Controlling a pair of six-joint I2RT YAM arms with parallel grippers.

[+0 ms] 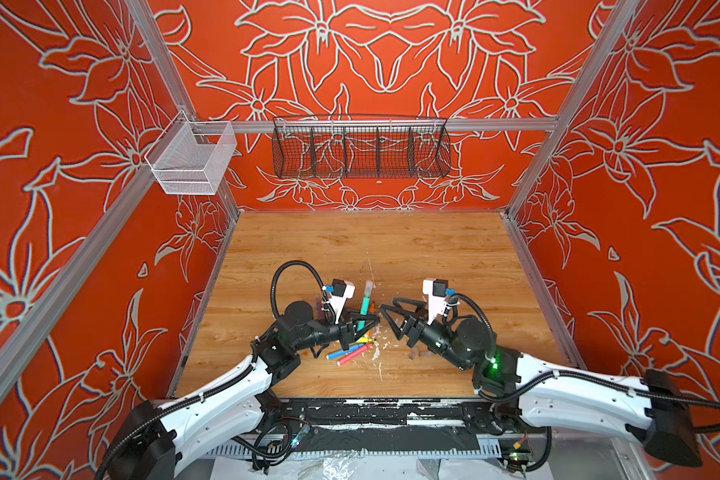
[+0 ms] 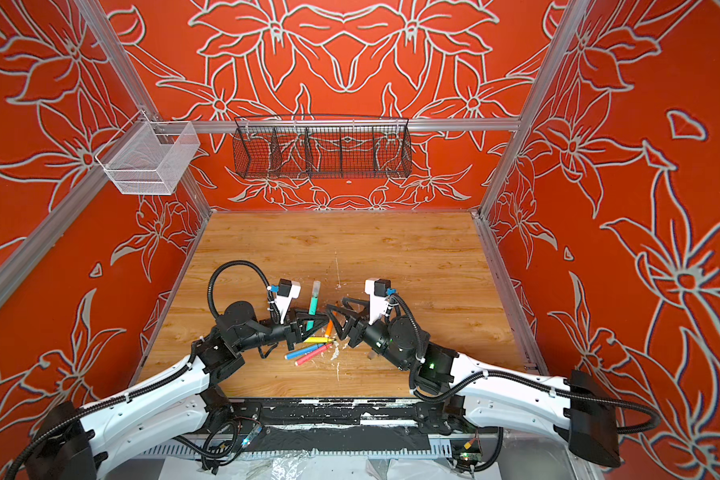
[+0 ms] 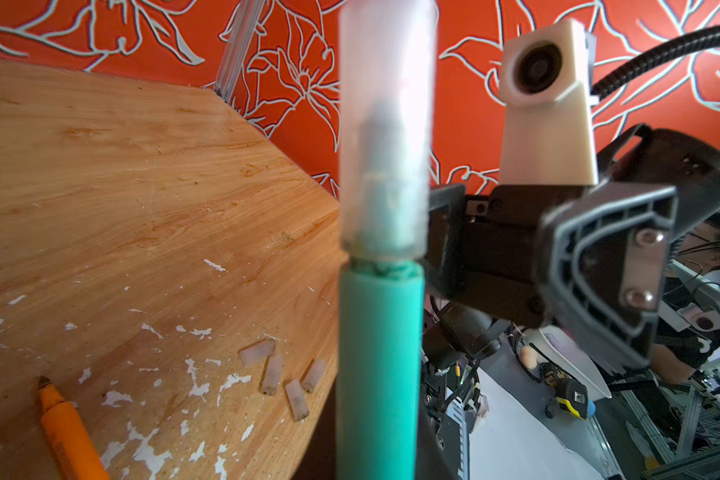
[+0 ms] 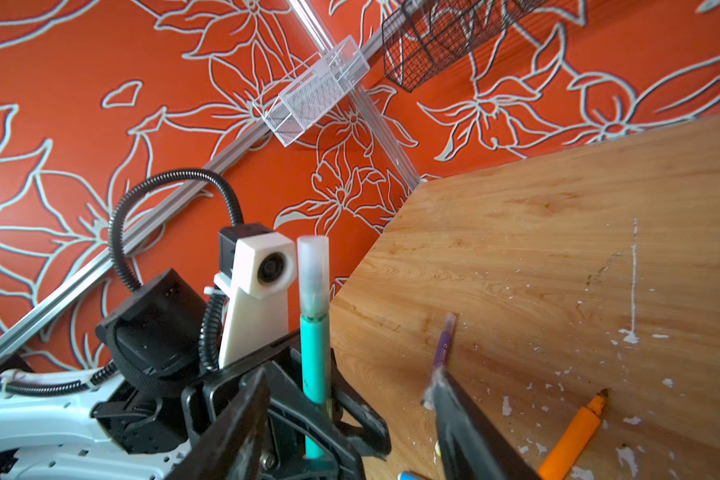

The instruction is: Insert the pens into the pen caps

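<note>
The surface (image 1: 433, 257) is light brown wood with white flecks (image 1: 377, 353) of mess on it, mostly under and between the two claws. Red walls (image 1: 391, 62) with grey flower lines stand around it, and silver rails (image 1: 495, 124) run along them. The left claw (image 1: 368, 323) is closed tight on the green pen (image 1: 363, 309). The green pen stands up out of that claw, its long way going up and down, and its top end sits inside a see-through cap (image 1: 368, 286). The right claw (image 1: 387, 320) is just beside the left claw and faces it. Its two fingers are spread apart and hold nothing. The yellow pen (image 1: 364, 340), the blue pen (image 1: 341, 353) and the pink pen (image 1: 352, 356) lie flat in a bunch on the surface just under the left claw, all slanting much the same way. The orange pen (image 4: 574, 436) lies flat on the surface between the two claws, with its dark tip pointing to the far wall. The purple pen (image 4: 443, 345) lies flat near the claws, partly hidden by a right claw finger. Four loose caps (image 3: 272, 374) lie on their sides close together, on the right claw's side. High up and far from both claws hang a white mesh basket (image 1: 192, 166) on the side rail and a black wire basket (image 1: 360, 153) on the back rail. The black one is split into boxes, and the wall flowers show through its wires.
</note>
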